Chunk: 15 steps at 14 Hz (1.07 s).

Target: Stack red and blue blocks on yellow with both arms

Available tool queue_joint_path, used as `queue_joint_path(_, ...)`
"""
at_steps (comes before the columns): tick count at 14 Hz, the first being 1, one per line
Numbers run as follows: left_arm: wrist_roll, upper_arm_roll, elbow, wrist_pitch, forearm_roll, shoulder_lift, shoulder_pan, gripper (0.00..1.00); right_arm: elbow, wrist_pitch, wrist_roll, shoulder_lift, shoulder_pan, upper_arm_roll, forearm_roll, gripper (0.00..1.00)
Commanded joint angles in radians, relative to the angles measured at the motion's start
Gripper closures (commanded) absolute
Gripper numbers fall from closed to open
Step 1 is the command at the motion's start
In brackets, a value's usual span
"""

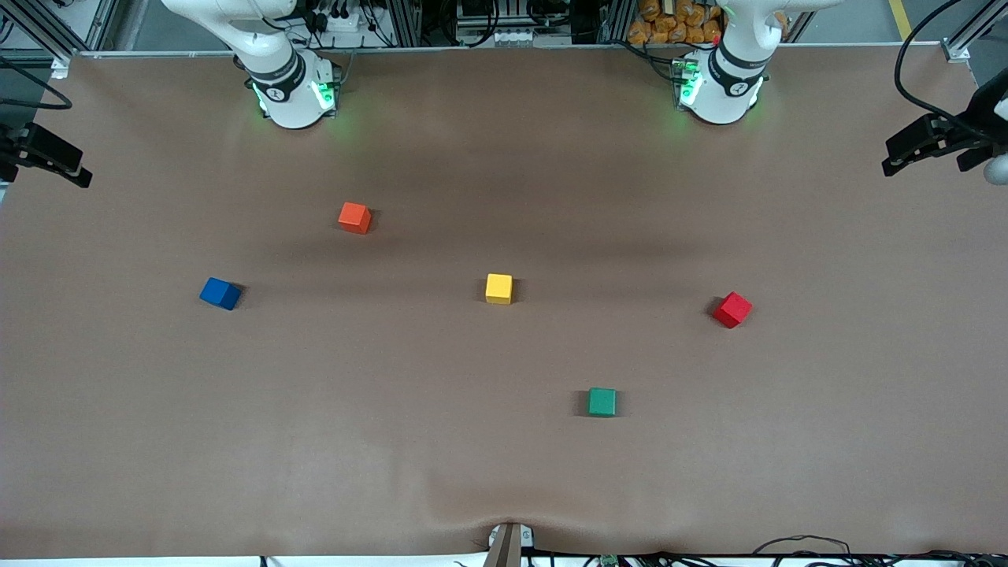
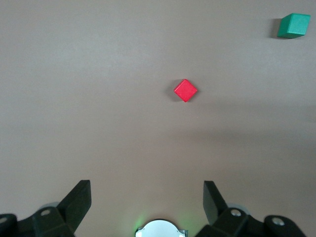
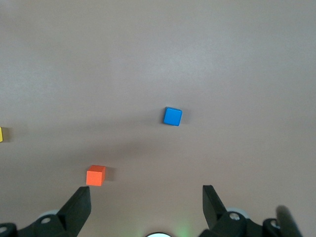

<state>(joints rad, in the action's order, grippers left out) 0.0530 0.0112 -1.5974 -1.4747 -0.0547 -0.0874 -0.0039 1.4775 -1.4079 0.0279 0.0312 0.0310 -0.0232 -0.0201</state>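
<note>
The yellow cube (image 1: pixel 498 288) sits mid-table. The red block (image 1: pixel 732 309) lies toward the left arm's end, the blue block (image 1: pixel 220 293) toward the right arm's end, all three well apart. My left gripper (image 2: pixel 147 187) hangs high over bare table close to its own base, open and empty, with the red block (image 2: pixel 185 90) ahead of it. My right gripper (image 3: pixel 146 190) is likewise high near its base, open and empty, looking down on the blue block (image 3: pixel 173 116). Both grippers show in the front view.
An orange-red cube (image 1: pixel 354 217) lies farther from the front camera than the blue block. A green cube (image 1: pixel 602 402) lies nearer to the camera than the yellow one. The arm bases (image 1: pixel 295 90) (image 1: pixel 717 87) stand at the table's back edge. My black grippers (image 1: pixel 929 142) overhang both ends.
</note>
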Motion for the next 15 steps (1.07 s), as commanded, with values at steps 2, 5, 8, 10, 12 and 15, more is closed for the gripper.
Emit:
queue_joint_path(2, -0.009, 0.003, 0.034, 0.037, -0.005, 0.009, -0.008, 0.00, -0.013, 0.010, 0.009, -0.005, 0.006, 0.006, -0.003, 0.00)
queue_joint_path(5, -0.009, 0.000, 0.039, 0.037, -0.005, 0.021, -0.002, 0.00, -0.013, 0.009, 0.009, -0.005, 0.006, 0.005, -0.001, 0.00)
queue_joint_path(8, -0.010, -0.004, 0.036, 0.043, 0.001, 0.021, 0.019, 0.00, -0.013, 0.007, 0.009, -0.005, 0.007, 0.003, -0.001, 0.00)
queue_joint_path(10, 0.007, -0.004, 0.031, 0.043, -0.004, 0.023, 0.016, 0.00, -0.014, 0.007, 0.009, -0.005, 0.006, 0.003, -0.001, 0.00)
queue_joint_path(12, 0.007, -0.001, 0.034, 0.039, -0.004, 0.040, 0.018, 0.00, -0.014, 0.007, 0.009, -0.005, 0.004, 0.003, -0.001, 0.00)
queue_joint_path(15, -0.007, 0.003, -0.003, 0.019, -0.005, 0.037, 0.018, 0.00, -0.014, 0.006, 0.009, -0.005, 0.007, 0.003, -0.001, 0.00)
